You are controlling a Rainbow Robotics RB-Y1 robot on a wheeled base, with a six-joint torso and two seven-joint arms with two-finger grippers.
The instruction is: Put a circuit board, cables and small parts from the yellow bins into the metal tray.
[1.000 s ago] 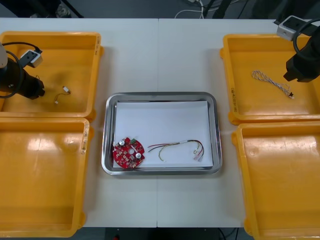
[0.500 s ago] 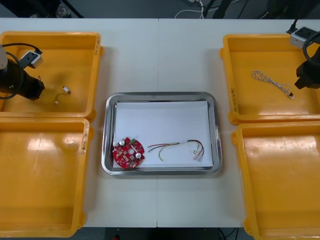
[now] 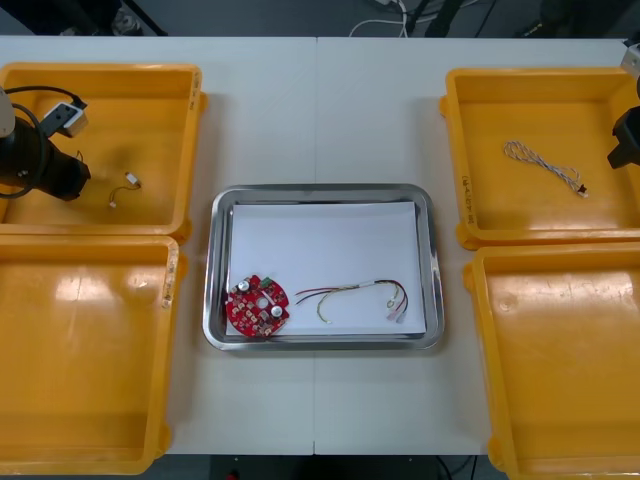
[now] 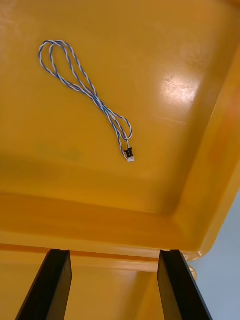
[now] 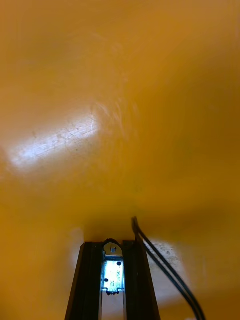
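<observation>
Light table (image 3: 320,110): we find the left gripper (image 3: 80,180) apparently clamping a small shiny metal part (image 5: 113,274); white-lined metal tray (image 3: 322,190) lies in the middle; right gripper (image 4: 116,252) spread.

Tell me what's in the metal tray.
A round red circuit board at its near left corner and a red and yellow cable beside it, both on the white lining. Whatever lies beneath the lining is covered.

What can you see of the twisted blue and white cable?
A thin twisted blue and white cable, doubled into a long narrow loop, its ends meeting at a small black and white connector. It lies flat and loose on the floor of the far right yellow bin, touching nothing else. The open right hand hovers clear of it near the bin's rim.
</observation>
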